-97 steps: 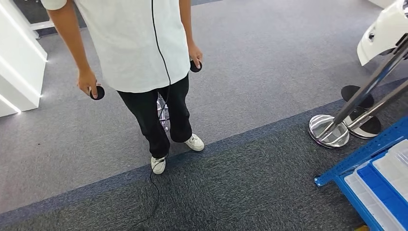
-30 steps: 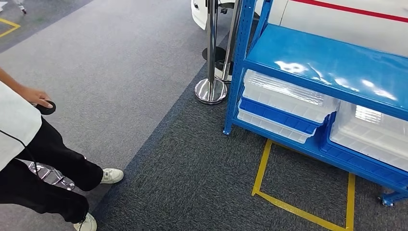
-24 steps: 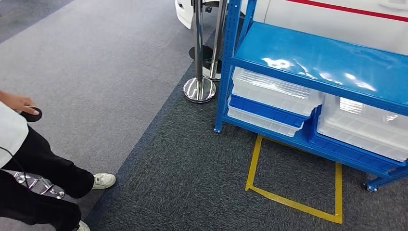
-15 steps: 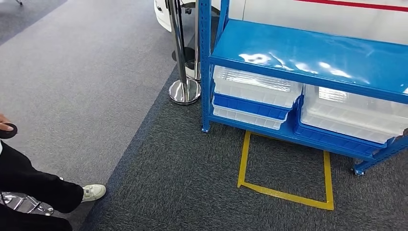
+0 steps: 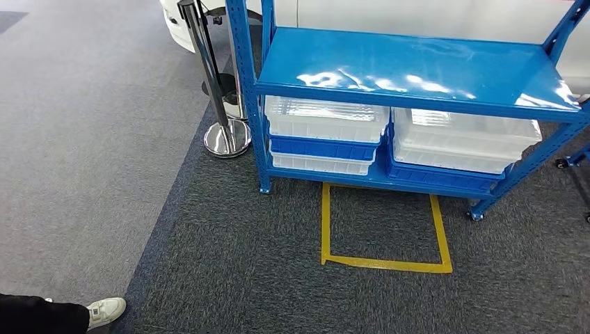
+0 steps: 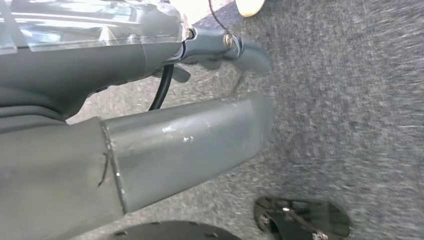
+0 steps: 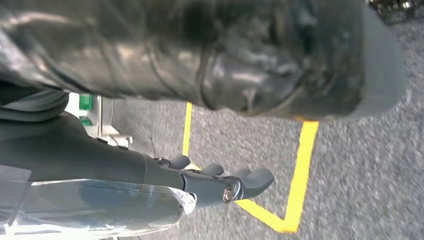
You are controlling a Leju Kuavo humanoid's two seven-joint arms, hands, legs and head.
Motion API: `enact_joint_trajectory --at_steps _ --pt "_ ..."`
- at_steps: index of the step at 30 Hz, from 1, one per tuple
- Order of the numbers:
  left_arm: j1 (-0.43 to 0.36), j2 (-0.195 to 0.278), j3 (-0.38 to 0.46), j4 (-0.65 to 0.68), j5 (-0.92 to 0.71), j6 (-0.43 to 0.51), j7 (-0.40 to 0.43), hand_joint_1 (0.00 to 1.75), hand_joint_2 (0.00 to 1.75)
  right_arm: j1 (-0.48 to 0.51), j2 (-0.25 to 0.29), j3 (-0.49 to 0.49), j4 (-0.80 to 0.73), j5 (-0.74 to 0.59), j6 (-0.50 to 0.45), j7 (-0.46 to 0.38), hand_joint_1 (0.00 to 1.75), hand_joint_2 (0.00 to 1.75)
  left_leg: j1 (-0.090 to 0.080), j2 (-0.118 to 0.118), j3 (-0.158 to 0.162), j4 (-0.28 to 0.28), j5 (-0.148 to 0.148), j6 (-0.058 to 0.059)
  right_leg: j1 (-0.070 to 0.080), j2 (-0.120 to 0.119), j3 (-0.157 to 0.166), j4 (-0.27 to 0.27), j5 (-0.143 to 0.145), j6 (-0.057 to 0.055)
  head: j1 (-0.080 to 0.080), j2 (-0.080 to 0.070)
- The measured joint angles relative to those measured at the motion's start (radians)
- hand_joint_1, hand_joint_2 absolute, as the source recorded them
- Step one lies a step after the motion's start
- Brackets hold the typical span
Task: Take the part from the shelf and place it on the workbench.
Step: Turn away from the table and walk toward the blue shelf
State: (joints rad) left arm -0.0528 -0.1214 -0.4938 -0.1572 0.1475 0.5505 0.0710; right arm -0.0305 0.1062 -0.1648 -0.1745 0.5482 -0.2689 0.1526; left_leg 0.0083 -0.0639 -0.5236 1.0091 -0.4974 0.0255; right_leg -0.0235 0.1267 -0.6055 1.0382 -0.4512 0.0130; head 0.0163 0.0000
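A blue metal shelf (image 5: 410,69) stands right of centre in the head view, its upper board bare and glossy. On its lower level sit translucent white bins (image 5: 327,118) stacked with blue trays (image 5: 323,147); what they hold cannot be made out. My left hand (image 6: 190,140) hangs over dark carpet, fingers (image 6: 245,52) stretched out and holding nothing. My right hand (image 7: 210,182) also hangs with straight fingers (image 7: 250,177), empty, above the yellow floor tape (image 7: 300,165).
A yellow taped square (image 5: 383,263) marks the carpet in front of the shelf. Chrome-based barrier posts (image 5: 227,137) stand at the shelf's left corner, beside a white vehicle body (image 5: 177,28). A person's shoe (image 5: 106,310) is at the lower left. Casters (image 5: 560,163) are at the right.
The whole view has swung round: the camera turned from the person toward the shelf, which now sits right of centre and slightly angled. The person has slid out to the lower left corner.
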Motion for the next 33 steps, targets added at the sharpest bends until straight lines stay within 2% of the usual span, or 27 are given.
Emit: enact_joint_trajectory --at_steps 1,2,4,5,6,7,8,10,12,13,16,20,25,33 --pt "0.0 0.0 0.0 0.0 0.0 0.0 0.0 0.0 0.0 0.001 0.0 0.0 0.0 0.0 0.0 0.0 0.0 0.0 0.002 0.012 0.004 -0.009 0.006 0.006 0.002 -0.011 -0.004 0.006 -0.005 0.005 0.001 0.0" --pt "0.0 -0.001 0.0 0.0 0.0 0.0 0.0 0.0 0.0 0.001 -0.001 0.0 0.0 0.001 0.0 0.0 0.0 0.0 0.005 0.026 0.008 -0.019 0.012 0.012 0.004 -0.034 -0.016 0.029 -0.021 0.009 0.003 0.0" --pt "0.001 -0.001 0.0 0.0 0.0 0.0 0.0 0.0 0.0 -0.001 -0.001 0.0 0.0 0.001 0.0 0.0 0.0 0.0 0.004 0.055 0.01 -0.026 0.017 0.021 0.007 -0.093 -0.066 0.133 -0.081 0.013 0.007 0.0" --pt "0.003 -0.002 0.0 0.0 0.001 0.0 0.0 0.0 0.44 -0.002 -0.001 0.0 0.0 0.003 -0.002 0.0 0.0 0.0 0.002 0.07 0.009 -0.025 0.017 0.022 0.006 -0.108 -0.095 0.195 -0.11 0.016 0.008 0.0" --pt "0.004 -0.002 0.0 0.0 0.003 -0.001 0.0 0.0 0.87 -0.002 -0.001 0.0 0.0 0.005 -0.006 0.0 0.0 0.0 0.001 0.082 0.008 -0.024 0.015 0.021 0.004 -0.116 -0.114 0.239 -0.124 0.019 0.008 0.0" --pt "0.005 -0.001 0.0 0.0 0.005 -0.002 0.0 0.0 1.31 -0.002 -0.001 0.0 0.0 0.009 -0.014 0.003 0.0 0.44 0.0 0.091 0.007 -0.022 0.013 0.02 0.002 -0.12 -0.116 0.249 -0.12 0.021 0.008 0.0" --pt "0.004 -0.001 0.0 0.0 0.008 -0.005 0.0 0.0 1.75 0.0 -0.002 0.0 0.0 0.014 -0.025 0.009 0.0 0.87 0.0 0.098 0.007 -0.02 0.011 0.018 0.0 -0.123 -0.096 0.221 -0.099 0.022 0.008 0.0" --pt "0.001 -0.002 0.0 0.0 0.01 -0.012 0.003 0.0 1.75 0.001 -0.003 0.0 0.0 0.022 -0.047 0.034 0.0 1.75 0.0 0.106 0.009 -0.015 0.006 0.011 0.0 -0.132 -0.019 0.091 -0.046 0.018 0.008 0.0" --pt "-0.002 -0.003 0.0 0.0 0.011 -0.016 0.009 0.0 1.75 -0.001 -0.005 0.0 0.0 0.025 -0.06 0.064 0.0 1.75 -0.003 0.11 0.008 -0.01 0.001 0.002 0.005 -0.137 0.03 0.0 -0.024 0.008 0.007 0.0" --pt "-0.003 -0.003 0.0 0.0 0.011 -0.017 0.013 0.0 1.75 -0.002 -0.005 0.0 0.0 0.026 -0.063 0.079 0.0 1.75 -0.006 0.111 0.007 -0.008 -0.003 0.003 0.006 -0.138 0.035 -0.012 -0.026 0.005 0.006 0.0" --pt "-0.004 -0.002 0.0 0.0 0.011 -0.02 0.025 0.0 1.75 -0.003 -0.004 -0.001 0.0 0.023 -0.059 0.11 0.0 1.75 -0.008 0.109 0.007 -0.007 -0.005 0.012 0.007 -0.138 0.037 -0.015 -0.025 0.001 0.005 0.0" --pt "-0.004 -0.002 0.0 0.0 0.009 -0.021 0.03 0.0 1.75 -0.003 -0.004 -0.003 0.0 0.023 -0.056 0.123 0.0 1.75 -0.005 0.108 0.01 -0.013 -0.001 0.005 0.01 -0.138 0.037 -0.013 -0.028 -0.006 0.004 0.0" --pt "-0.004 -0.002 0.0 0.0 0.009 -0.026 0.031 0.0 1.75 -0.004 -0.004 -0.008 0.0 0.021 -0.057 0.125 0.0 1.75 -0.004 0.108 0.011 -0.015 0.0 -0.007 0.011 -0.138 0.037 -0.01 -0.03 -0.009 0.004 0.0" --pt "-0.005 -0.002 0.0 0.0 0.02 -0.028 0.051 0.0 1.75 -0.004 -0.004 -0.009 0.0 0.02 -0.047 0.104 0.0 1.75 -0.006 0.108 0.011 -0.015 0.0 -0.011 0.011 -0.138 0.037 -0.01 -0.03 -0.009 0.004 0.0"
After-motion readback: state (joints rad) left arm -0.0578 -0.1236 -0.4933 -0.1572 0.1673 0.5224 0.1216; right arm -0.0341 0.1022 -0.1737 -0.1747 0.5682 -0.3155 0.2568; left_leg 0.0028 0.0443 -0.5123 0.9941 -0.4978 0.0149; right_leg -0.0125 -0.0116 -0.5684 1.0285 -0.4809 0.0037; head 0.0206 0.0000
